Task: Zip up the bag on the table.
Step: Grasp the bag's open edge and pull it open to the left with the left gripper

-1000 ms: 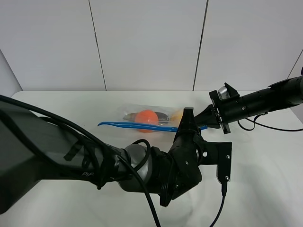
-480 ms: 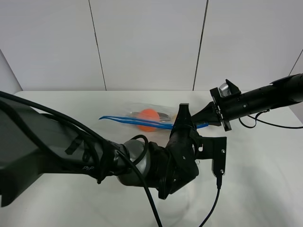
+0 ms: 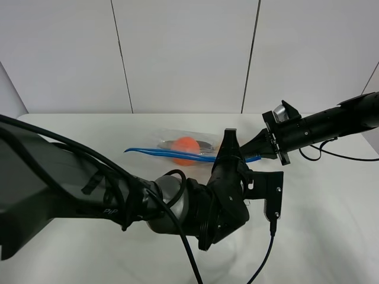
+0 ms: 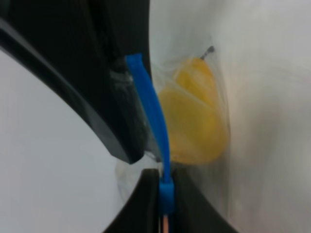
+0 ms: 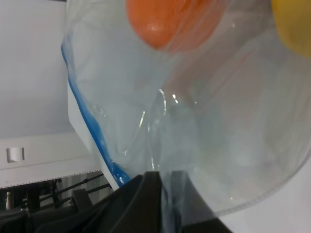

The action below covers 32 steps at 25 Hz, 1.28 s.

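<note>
Left end effector [image 4: 165,188] and right end effector [image 3: 258,152] pinch bag [image 3: 177,137]; white table [image 3: 331,207], panelled wall [image 3: 183,53].

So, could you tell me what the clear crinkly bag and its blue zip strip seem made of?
The clear crinkly bag: probably thin glossy plastic film; creased, glinting, see-through. The blue zip strip: seemingly firmer opaque plastic, curving smoothly.
</note>
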Available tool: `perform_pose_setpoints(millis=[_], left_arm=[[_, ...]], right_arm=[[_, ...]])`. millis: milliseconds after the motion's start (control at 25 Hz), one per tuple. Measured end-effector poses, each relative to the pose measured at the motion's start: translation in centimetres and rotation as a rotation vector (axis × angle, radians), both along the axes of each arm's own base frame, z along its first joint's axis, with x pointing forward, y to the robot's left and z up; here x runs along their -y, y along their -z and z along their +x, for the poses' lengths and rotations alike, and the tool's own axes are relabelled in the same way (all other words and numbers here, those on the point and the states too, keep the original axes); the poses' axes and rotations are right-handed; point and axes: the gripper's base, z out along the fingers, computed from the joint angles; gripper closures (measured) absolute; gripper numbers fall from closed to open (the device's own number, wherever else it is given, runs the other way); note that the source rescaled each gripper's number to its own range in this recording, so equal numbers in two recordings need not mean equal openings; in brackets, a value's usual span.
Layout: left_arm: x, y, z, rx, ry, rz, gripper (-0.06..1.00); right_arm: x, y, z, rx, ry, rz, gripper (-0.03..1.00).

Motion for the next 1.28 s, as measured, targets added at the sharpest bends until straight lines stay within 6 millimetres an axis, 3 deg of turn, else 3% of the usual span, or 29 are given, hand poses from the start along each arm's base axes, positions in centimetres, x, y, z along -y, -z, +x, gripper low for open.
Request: perform_pose_setpoints(millis=[640, 1040, 1280], left_arm=[[0.2, -0.1, -0.4, 0.029, 0.006, 0.027, 0.94], [-0.5, -0.3, 0.7, 0.057, -0.024, 0.038, 0.94], [-2.2, 1.0, 1.1, 0.063, -0.026, 0.116, 0.94]], right_arm=[[0.0, -0.1, -0.1, -0.014, -0.006, -0.001, 0.97], [-0.2, -0.2, 0.1, -0.013, 0.018, 0.008, 0.97], [-0.2, -0.1, 0.2, -0.010, 0.024, -0.002, 0.97]])
